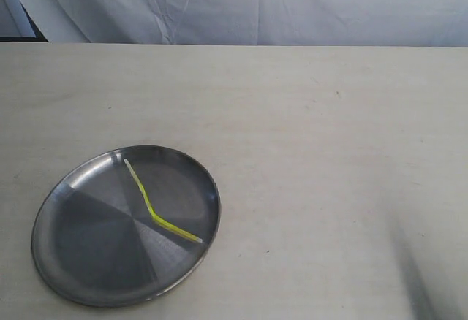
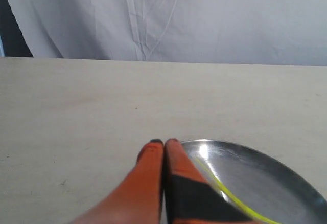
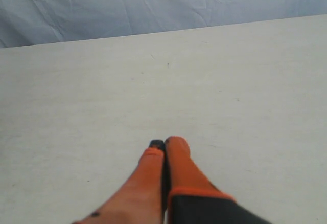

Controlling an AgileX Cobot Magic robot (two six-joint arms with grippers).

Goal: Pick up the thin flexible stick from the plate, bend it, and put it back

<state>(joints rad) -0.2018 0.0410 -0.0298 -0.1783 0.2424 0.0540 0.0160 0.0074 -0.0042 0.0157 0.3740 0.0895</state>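
Note:
The round steel plate (image 1: 80, 261) lies on the table at the front left. A thin yellow stick (image 1: 150, 207) rests in it, kinked near its middle, with pale ends. Neither gripper shows in the exterior view. In the left wrist view my left gripper (image 2: 164, 143) is shut and empty, its orange fingers pressed together just beside the plate (image 2: 265, 178), where the stick (image 2: 230, 196) lies apart from them. My right gripper (image 3: 166, 143) is shut too, over bare table, with nothing held.
A pale wooden table (image 1: 322, 152) fills the scene, with a wrinkled grey-white cloth backdrop (image 1: 256, 6) behind its far edge. A blurred dark shape (image 1: 428, 291) sits at the front right corner of the exterior view.

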